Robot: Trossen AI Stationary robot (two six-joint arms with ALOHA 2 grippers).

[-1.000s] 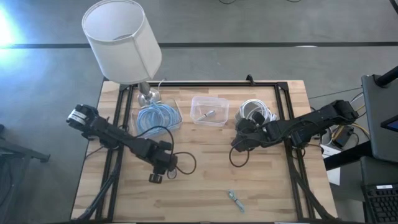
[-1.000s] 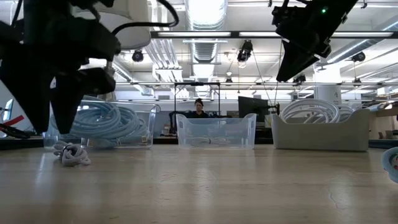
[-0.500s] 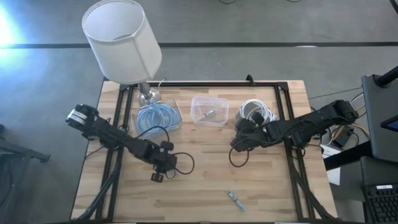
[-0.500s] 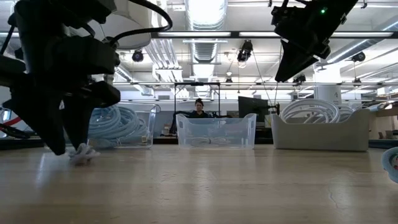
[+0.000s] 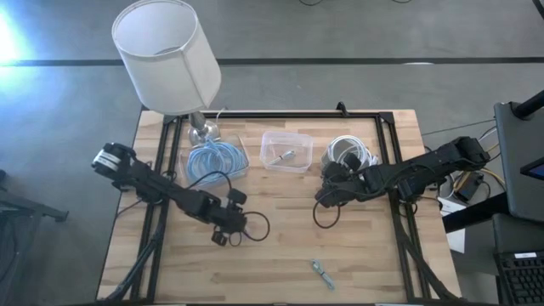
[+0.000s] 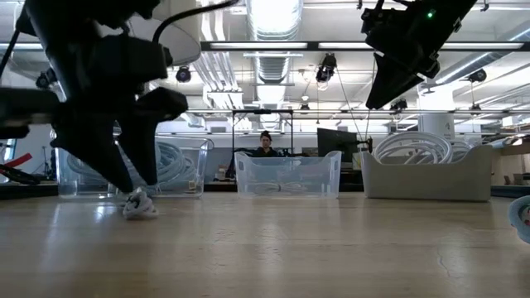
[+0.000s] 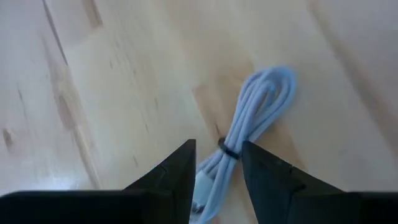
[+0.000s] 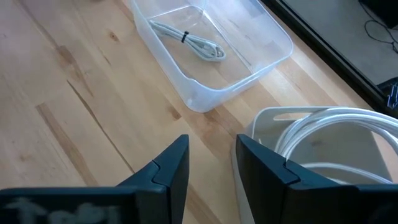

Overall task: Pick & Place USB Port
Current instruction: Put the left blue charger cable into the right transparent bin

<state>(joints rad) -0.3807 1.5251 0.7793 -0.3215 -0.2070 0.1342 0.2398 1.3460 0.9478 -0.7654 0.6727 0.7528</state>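
Note:
A small bundled pale-blue USB cable [image 7: 261,102] with a black tie lies under my left gripper [image 7: 219,163]; in the low view the cable [image 6: 139,204] shows as a white knot at the fingertips of the left gripper [image 6: 139,184]. From above, the left gripper [image 5: 223,231] hides it at the table's middle left. My right gripper [image 5: 324,197] hovers high over the table's middle right, its fingers [image 8: 177,162] a narrow gap apart with nothing between. A second small cable bundle [image 5: 321,274] lies flat near the near edge. My left gripper pinches the cable bundle between its two fingers at the end just behind the black tie [image 7: 214,171], coming from above and pointing down. The looped end [image 7: 270,84] sticks out forward past the fingertips. The bundle [image 6: 139,207] sits at table level; whether it still touches the wood, I cannot tell.
Three bins stand in a row at the far side: one with coiled blue cable [image 5: 217,160], a clear one [image 5: 286,150] holding a small cable, a white one [image 5: 348,153] with white cable. A lamp [image 5: 166,55] stands at the far left. Black loops [image 5: 255,225] hang by the arms.
My left gripper came down onto the cable bundle, then moved toward the table's right edge. The bundle went along with it, staying low at the table's surface. The right arm kept still.

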